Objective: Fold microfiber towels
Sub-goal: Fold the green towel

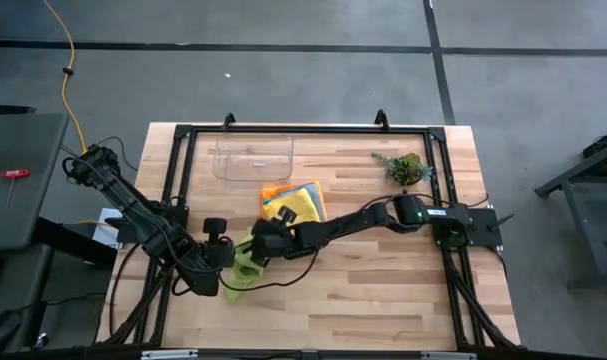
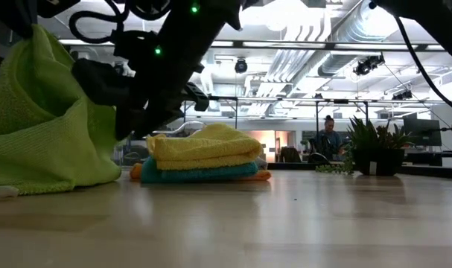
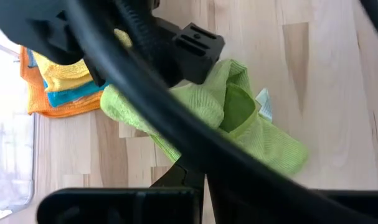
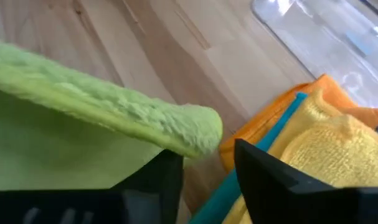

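lime green towel [image 1: 245, 262] bunched, part lifted, fuzzy

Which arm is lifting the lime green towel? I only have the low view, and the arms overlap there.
Observer: From above, the left gripper is shut on the lime green towel. The right gripper meets it from the stack's side.
Operator: Has the right one gripped?
Observer: Not by its wrist view. Its fingers stand apart, and the towel's rolled edge reaches between them, not yet pinched.
Operator: Anything behind the folded stack?
Observer: A clear tray, just beyond the stack, near the table's far edge.
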Controlling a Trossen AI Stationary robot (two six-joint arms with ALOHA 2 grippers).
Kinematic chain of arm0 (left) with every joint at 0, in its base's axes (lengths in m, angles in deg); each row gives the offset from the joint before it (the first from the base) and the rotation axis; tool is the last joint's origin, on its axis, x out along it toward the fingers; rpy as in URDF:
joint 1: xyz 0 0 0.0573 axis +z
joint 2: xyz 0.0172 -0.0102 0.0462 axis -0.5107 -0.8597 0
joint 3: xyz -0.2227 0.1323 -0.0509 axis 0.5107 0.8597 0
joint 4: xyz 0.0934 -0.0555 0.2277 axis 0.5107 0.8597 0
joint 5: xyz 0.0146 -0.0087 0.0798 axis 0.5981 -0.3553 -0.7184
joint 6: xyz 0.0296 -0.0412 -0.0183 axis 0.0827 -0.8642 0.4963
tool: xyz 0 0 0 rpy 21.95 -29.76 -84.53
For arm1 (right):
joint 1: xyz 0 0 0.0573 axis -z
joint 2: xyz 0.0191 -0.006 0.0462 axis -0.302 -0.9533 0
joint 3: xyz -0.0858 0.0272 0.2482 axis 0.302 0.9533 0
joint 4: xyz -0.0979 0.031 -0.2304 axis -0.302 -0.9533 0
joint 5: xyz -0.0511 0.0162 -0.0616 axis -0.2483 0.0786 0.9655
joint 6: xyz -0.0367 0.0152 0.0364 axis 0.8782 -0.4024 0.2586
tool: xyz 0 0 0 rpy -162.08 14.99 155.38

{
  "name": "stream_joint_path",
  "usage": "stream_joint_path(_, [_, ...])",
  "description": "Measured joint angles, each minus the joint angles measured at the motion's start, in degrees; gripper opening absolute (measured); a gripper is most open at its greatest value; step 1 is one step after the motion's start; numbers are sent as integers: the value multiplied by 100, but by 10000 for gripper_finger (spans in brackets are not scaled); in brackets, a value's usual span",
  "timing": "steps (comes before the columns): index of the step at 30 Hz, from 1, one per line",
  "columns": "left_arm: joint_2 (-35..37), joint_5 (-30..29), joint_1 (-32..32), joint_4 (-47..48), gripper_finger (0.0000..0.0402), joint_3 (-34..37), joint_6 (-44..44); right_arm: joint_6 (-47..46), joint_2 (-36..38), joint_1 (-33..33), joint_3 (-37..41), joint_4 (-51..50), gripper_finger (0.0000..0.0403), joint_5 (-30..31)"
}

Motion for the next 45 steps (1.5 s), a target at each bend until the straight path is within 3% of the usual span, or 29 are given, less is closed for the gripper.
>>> stream_joint_path(6, [0, 0, -1, 0, 0, 0, 2, 97, 0, 6, -108, 24, 24, -27])
stream_joint_path(8, [0, 2, -3, -2, 0, 0, 2, 111, 11, 4, -170, -93, 9, -63])
stream_joint_path(20, [2, 7, 115, -223, 0, -166, 47, 330, 982, -47, -248, -1678, 1, -16])
stream_joint_path(28, [2, -146, 503, -401, 0, -788, 862, 309, 1802, -360, -248, -2574, 0, -178])
stream_joint_path(33, [2, -117, 816, -754, 0, -846, 1288, -81, 2080, -589, -248, -3295, 0, -159])
stream_joint_path(45, [-25, -21, 996, -422, 0, -841, 1209, -1415, 2239, -1199, -240, -5240, 0, 30])
